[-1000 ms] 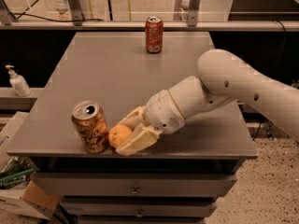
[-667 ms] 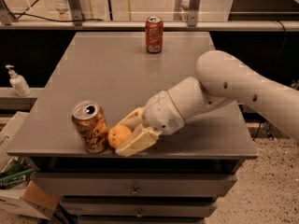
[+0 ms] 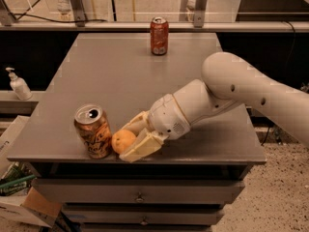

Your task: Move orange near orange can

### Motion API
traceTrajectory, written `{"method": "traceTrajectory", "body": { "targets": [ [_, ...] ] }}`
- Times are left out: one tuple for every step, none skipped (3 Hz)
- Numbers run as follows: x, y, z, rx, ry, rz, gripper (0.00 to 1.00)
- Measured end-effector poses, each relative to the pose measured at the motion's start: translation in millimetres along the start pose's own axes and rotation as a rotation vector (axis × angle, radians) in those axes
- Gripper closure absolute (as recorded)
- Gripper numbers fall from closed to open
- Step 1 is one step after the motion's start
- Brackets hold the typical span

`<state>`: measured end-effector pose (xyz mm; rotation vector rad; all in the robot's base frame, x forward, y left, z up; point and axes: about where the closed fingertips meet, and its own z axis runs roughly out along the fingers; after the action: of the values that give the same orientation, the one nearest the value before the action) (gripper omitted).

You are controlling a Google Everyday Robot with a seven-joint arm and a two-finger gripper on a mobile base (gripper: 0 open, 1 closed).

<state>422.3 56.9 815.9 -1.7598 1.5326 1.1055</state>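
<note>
The orange (image 3: 122, 140) rests on the grey table (image 3: 120, 76) near its front left edge, right beside the golden-orange can (image 3: 93, 131), which stands upright with its silver top showing. My gripper (image 3: 125, 142) comes in from the right, low over the table. Its cream fingers (image 3: 141, 148) sit beside the orange and are opening. The white arm stretches back to the right edge of the view.
A red can (image 3: 159, 35) stands upright at the table's far edge. A soap dispenser (image 3: 19, 85) sits on a shelf to the left. A cardboard box (image 3: 24, 206) lies on the floor at lower left. Drawers run below the tabletop.
</note>
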Motion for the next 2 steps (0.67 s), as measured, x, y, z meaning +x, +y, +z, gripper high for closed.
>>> {"method": "traceTrajectory", "body": {
  "targets": [
    [-3.8, -2.6, -1.0, 0.017, -0.001, -0.012, 0.36],
    [-6.8, -4.4, -3.2, 0.032, -0.005, -0.021, 0.12]
  ]
}}
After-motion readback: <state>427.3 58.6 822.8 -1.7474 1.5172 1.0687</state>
